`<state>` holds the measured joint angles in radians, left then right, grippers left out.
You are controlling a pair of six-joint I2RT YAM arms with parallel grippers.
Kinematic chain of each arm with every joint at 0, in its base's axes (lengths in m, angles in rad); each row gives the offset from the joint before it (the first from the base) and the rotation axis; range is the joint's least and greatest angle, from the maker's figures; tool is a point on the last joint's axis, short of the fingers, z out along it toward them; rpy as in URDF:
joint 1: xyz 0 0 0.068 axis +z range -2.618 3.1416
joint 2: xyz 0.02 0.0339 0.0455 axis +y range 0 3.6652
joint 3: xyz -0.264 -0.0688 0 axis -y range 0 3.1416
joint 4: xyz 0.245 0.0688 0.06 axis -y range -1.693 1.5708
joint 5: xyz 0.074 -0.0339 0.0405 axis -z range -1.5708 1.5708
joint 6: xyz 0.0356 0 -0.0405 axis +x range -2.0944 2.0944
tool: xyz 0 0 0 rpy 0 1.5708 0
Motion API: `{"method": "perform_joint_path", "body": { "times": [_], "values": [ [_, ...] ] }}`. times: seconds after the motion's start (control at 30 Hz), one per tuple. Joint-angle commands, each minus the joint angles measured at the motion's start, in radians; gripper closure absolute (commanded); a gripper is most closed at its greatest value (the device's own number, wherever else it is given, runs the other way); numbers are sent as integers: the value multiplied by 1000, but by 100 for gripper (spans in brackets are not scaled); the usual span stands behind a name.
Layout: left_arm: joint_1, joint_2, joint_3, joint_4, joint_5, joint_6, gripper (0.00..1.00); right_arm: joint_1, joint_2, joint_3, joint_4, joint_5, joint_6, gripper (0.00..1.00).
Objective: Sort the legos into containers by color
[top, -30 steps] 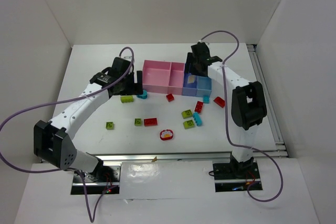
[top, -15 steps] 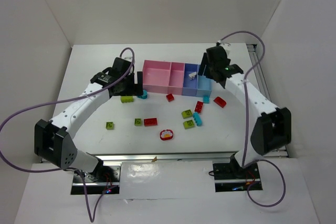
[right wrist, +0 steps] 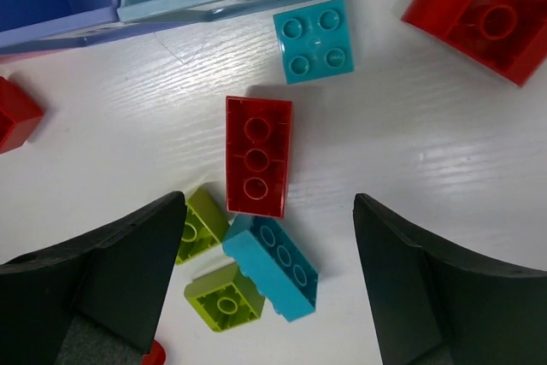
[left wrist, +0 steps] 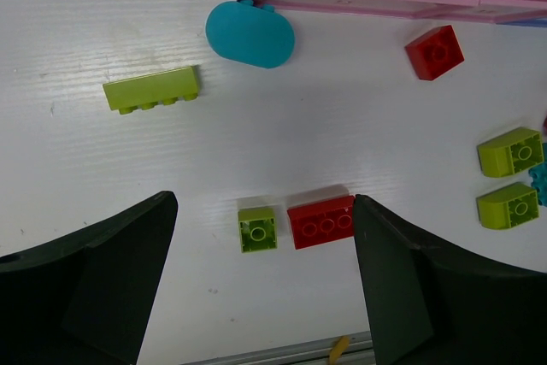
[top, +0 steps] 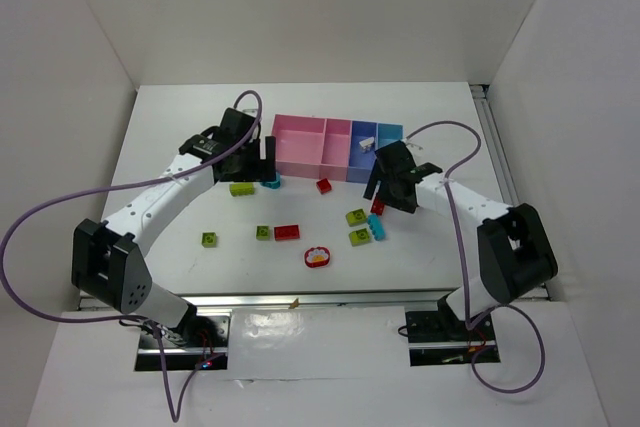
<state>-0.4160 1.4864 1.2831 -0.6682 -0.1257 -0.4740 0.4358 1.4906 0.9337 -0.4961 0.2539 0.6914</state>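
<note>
The containers stand at the back: two pink bins and two blue bins. A white brick lies in the darker blue bin. My right gripper is open and empty above a red brick, a cyan brick and two lime bricks; its jaws stand wide apart. My left gripper is open and empty to the left of the pink bins. Between its jaws show a small lime brick and a red brick.
A cyan rounded piece touches the pink bin's front wall, a long lime brick beside it. A square cyan brick and a red brick lie by the blue bins. A round red-rimmed piece sits near the front.
My right arm has swung from over the blue bins down to the bricks in front of them, leaving the white brick in the blue bin. The left arm shifted slightly.
</note>
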Motion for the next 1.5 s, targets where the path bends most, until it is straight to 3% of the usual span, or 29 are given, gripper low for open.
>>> {"method": "perform_joint_path", "body": {
  "times": [0.0,0.17,0.43,0.47,0.67,0.9,1.17,1.37,1.47],
  "values": [
    [-4,-5,38,-1,-6,12,6,1,45,-6,106,-24,31,15],
    [-4,-5,19,-1,-6,3,7,1,123,4,146,-24,31,21],
    [-4,-14,10,-1,-6,3,7,32,194,49,124,47,31,45],
    [-4,-14,10,-1,-6,3,7,41,185,50,113,57,31,52],
    [-4,-14,1,-10,-15,3,7,96,21,71,-34,176,54,66],
    [-4,18,-8,-10,-6,-6,7,66,-124,126,-65,262,2,66],
    [-4,11,-8,-19,-6,-15,7,-14,92,347,34,275,-150,66],
    [-4,-9,-19,-28,-6,-24,7,-91,233,422,106,245,-199,65],
    [-4,-9,-28,-28,3,-25,7,-112,295,451,116,245,-210,53]
  ]
}}
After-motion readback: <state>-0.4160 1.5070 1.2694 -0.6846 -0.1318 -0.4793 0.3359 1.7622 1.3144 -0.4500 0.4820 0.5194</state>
